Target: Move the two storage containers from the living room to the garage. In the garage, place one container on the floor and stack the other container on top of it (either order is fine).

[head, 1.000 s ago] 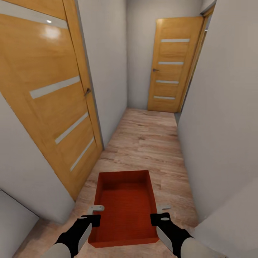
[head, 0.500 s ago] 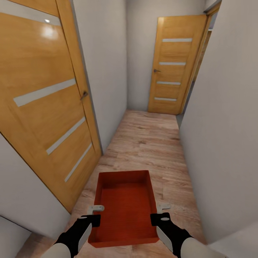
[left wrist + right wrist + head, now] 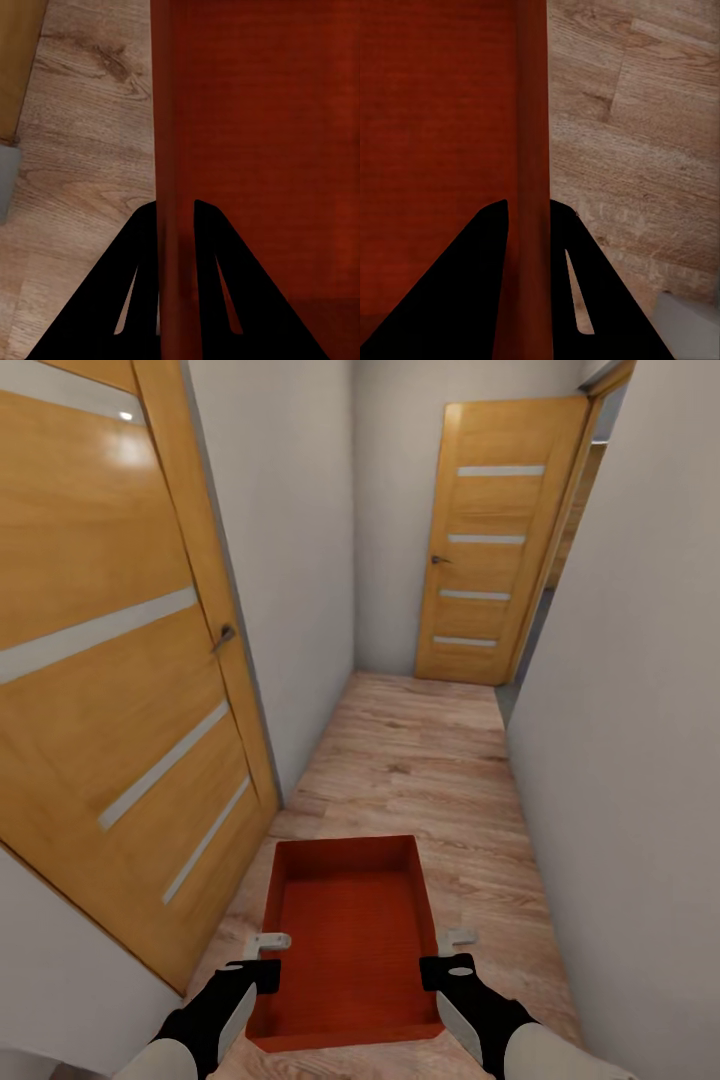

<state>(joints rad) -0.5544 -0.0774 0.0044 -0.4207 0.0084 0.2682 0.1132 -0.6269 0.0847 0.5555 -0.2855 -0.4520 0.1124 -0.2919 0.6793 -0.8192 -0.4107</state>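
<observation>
Narrow white-walled corridor [image 3: 300, 540], wood-plank flooring [image 3: 420, 760], two orange doors [image 3: 100, 660].

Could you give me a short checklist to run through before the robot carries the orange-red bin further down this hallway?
1. Left gripper clamped on a side wall of the orange-red rectangular storage container: ok.
2. Right gripper clamped on the opposite wall: ok.
3. Container level, nothing inside: ok.
4. Light wood-plank floor ahead free of obstacles: ok.
5. Wood-panelled door at the hallway's end leaves a passage: cannot tell.
6. Dark concrete garage floor reached: not ok.
</observation>
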